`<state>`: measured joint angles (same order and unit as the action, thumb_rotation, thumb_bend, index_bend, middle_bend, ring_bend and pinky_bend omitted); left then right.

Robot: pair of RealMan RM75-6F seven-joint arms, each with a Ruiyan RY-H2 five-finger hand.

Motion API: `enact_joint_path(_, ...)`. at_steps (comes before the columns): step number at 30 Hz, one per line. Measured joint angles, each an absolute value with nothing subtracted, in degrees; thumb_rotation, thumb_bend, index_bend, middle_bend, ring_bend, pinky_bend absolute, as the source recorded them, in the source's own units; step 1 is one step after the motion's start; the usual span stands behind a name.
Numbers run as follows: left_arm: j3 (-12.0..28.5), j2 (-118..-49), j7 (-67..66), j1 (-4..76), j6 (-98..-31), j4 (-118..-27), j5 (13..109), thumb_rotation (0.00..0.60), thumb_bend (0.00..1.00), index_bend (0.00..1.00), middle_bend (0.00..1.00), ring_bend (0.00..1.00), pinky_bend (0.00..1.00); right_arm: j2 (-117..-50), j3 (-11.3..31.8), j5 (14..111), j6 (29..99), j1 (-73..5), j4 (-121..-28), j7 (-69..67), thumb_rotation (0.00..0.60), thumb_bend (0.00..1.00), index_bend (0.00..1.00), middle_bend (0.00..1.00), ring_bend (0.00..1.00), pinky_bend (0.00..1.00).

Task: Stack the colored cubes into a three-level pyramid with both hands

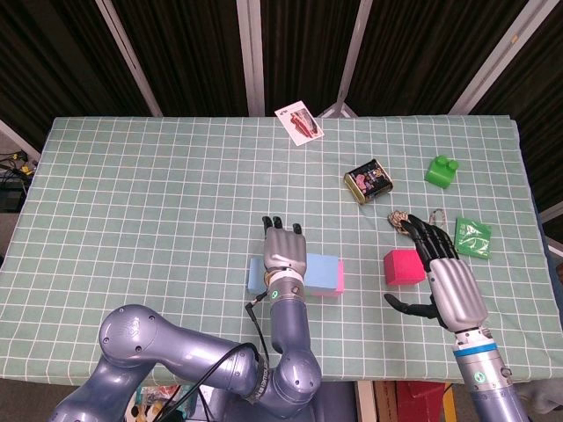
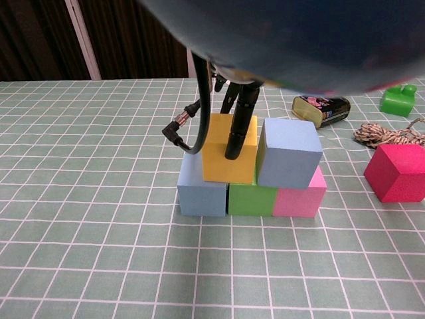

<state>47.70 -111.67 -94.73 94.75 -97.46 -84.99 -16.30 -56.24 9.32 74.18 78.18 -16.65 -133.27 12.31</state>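
In the chest view a stack stands mid-table: a light blue cube (image 2: 201, 191), a green cube (image 2: 252, 199) and a pink cube (image 2: 300, 199) form the bottom row. A yellow cube (image 2: 222, 163) and a second light blue cube (image 2: 287, 153) sit on top of them. My left hand (image 1: 283, 255) reaches down over the stack and is letting go of the yellow cube, with one dark finger (image 2: 239, 129) on its front face and the others behind. A red cube (image 1: 403, 265) lies alone to the right. Just right of it hovers my right hand (image 1: 449, 277), fingers spread and holding nothing.
Behind the red cube lie a coil of twine (image 1: 403, 220), a small tin (image 1: 368, 181), a green toy block (image 1: 442, 170) and a green packet (image 1: 472, 237). A card (image 1: 299, 122) lies near the far edge. A cable (image 2: 192, 126) hangs from my left wrist beside the stack.
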Motion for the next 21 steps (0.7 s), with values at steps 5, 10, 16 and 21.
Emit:
enact_joint_path(5, 47.65, -111.61, -94.37, 94.58, -97.19, -85.44, -16.03, 0.6, 0.06, 0.0, 0.25, 0.01, 0.06, -56.25, 9.35, 74.16, 78.17, -16.67, -133.26, 12.29, 0.6, 0.17, 0.0, 0.0, 0.0, 0.0)
enact_joint_path(10, 47.99, -111.33, -93.7, 94.23, -96.99, -86.26, -15.88, 0.6, 0.02, 0.0, 0.22, 0.0, 0.05, -56.24, 9.3, 74.17, 78.17, -16.64, -133.23, 12.32, 0.6, 0.17, 0.0, 0.0, 0.0, 0.0)
enact_joint_path(16, 48.55, -110.37, -93.08, 93.05, -96.82, -88.44, -16.42, 0.6, 0.0, 0.0, 0.21, 0.0, 0.04, -56.32, 9.3, 74.19, 78.19, -16.67, -133.25, 12.48, 0.6, 0.17, 0.0, 0.0, 0.0, 0.0)
enact_joint_path(21, 48.89, -108.77, -92.21, 91.66, -96.62, -91.54, -16.43, 0.6, 0.0, 0.0, 0.2, 0.0, 0.04, -56.45, 9.2, 74.25, 78.18, -16.65, -133.2, 12.62, 0.6, 0.17, 0.0, 0.0, 0.0, 0.0)
